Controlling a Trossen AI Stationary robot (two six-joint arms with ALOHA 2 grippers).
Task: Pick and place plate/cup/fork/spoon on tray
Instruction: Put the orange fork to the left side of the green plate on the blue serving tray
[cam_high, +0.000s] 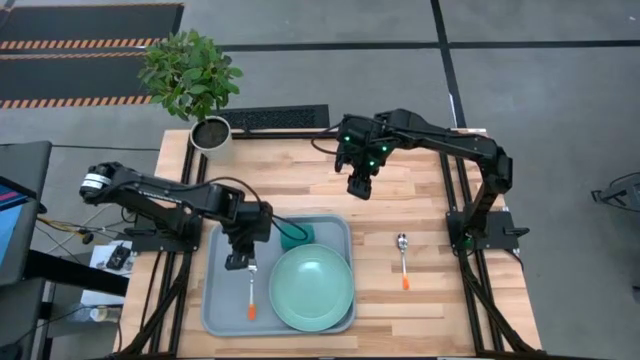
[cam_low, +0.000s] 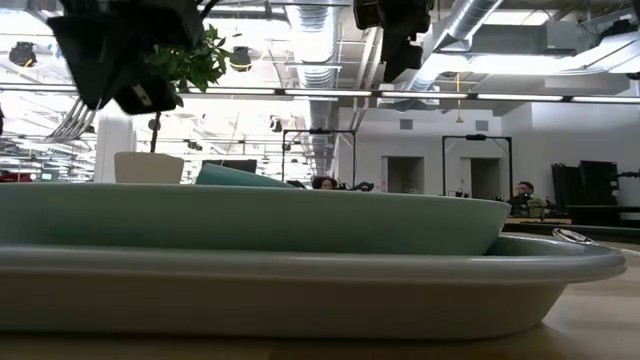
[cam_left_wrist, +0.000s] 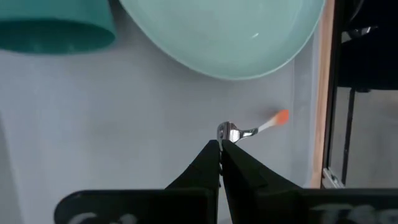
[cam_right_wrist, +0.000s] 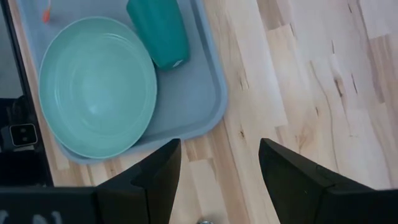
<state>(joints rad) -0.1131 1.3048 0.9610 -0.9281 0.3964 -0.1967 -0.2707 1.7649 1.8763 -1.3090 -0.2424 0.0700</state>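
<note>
The grey-blue tray (cam_high: 222, 300) lies at the table's near left. The mint plate (cam_high: 312, 288) lies in its right half. The teal cup (cam_high: 297, 236) is on its side at the tray's far edge, next to the plate. My left gripper (cam_high: 240, 262) is over the tray's left half, shut on the fork (cam_high: 250, 292), whose orange tip (cam_high: 251, 312) points toward the near edge. The spoon (cam_high: 402, 260) lies on the bare table right of the tray. My right gripper (cam_high: 360, 187) is open and empty above the table's far middle. My left gripper pinches the fork between its two fingertips (cam_left_wrist: 211, 155) at the metal end (cam_left_wrist: 227, 132) opposite the orange tip (cam_left_wrist: 281, 116). The fingers come from above, pointing down. The handle runs out beyond them toward the near edge. I cannot tell whether the orange tip touches the tray.
A white pot with a green plant (cam_high: 210, 133) stands at the table's far left corner. Bare wood lies between the tray and the spoon and along the far side under my right gripper (cam_right_wrist: 217, 162).
</note>
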